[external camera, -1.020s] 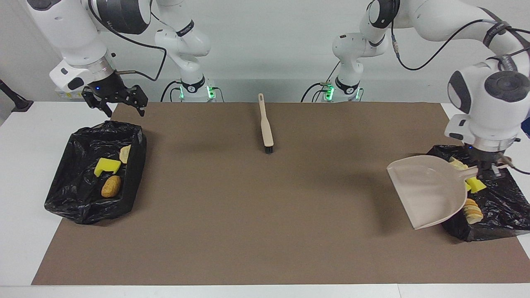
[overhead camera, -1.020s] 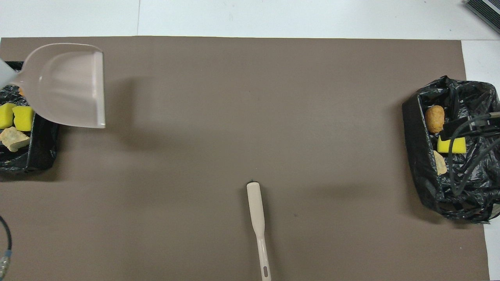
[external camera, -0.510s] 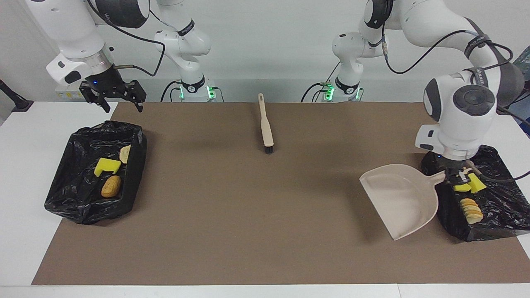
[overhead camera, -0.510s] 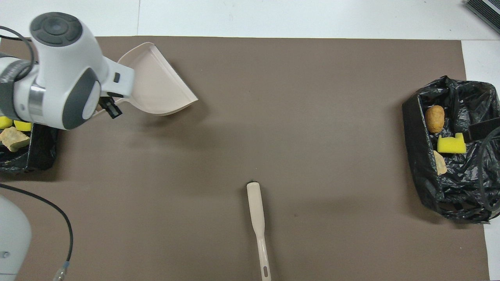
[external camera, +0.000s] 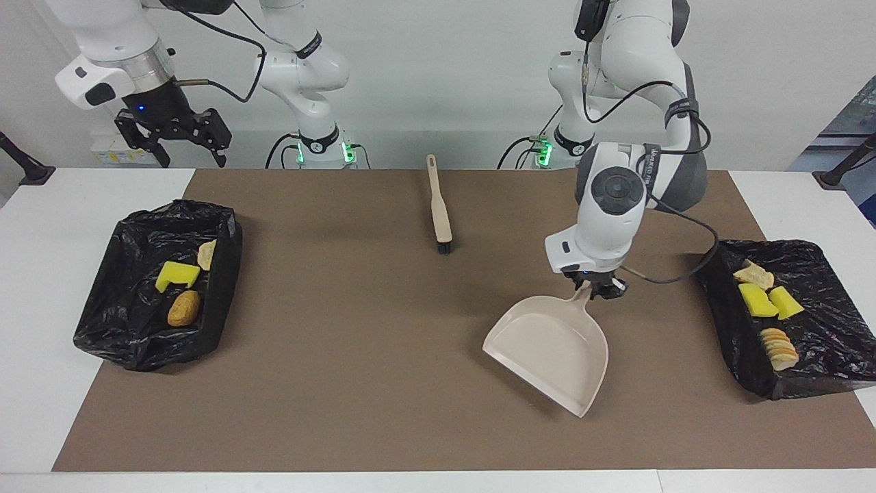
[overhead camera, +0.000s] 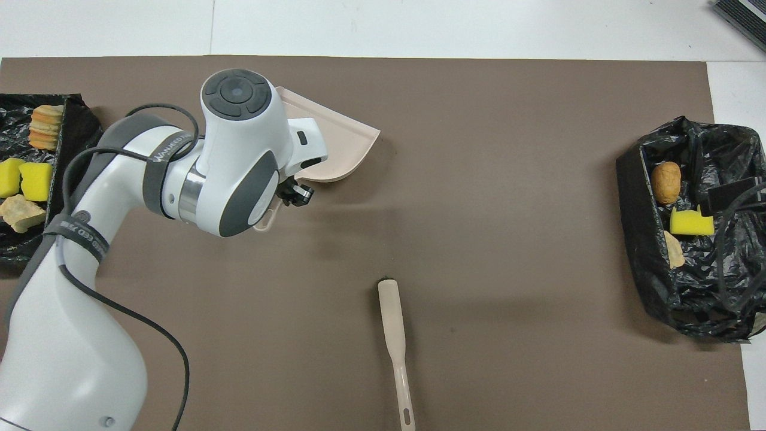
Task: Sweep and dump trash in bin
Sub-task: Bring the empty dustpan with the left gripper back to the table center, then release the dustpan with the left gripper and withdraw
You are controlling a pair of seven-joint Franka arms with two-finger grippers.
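Note:
My left gripper (external camera: 594,287) is shut on the handle of the empty beige dustpan (external camera: 551,349), which hangs tilted over the brown mat between the mat's middle and the left arm's end; the arm hides most of the pan (overhead camera: 335,143) from above. The trash lies in two black-lined bins. One bin (external camera: 137,342), at the right arm's end, holds a yellow sponge (external camera: 176,274) and two pastries. The other bin (external camera: 814,376) holds two yellow sponges (external camera: 756,299) and pastries (external camera: 779,348). My right gripper (external camera: 171,133) hangs open and empty, high over the first bin.
The beige brush (external camera: 439,205) lies on the mat (external camera: 342,383) near the robots, at the middle of the table, bristles pointing away from them; it also shows from above (overhead camera: 395,341). White table borders the mat on all sides but the robots'.
The left arm has carried the dustpan from over its bin toward the middle of the mat, turning it. The right gripper has risen, still open. The brush and trash have not moved.

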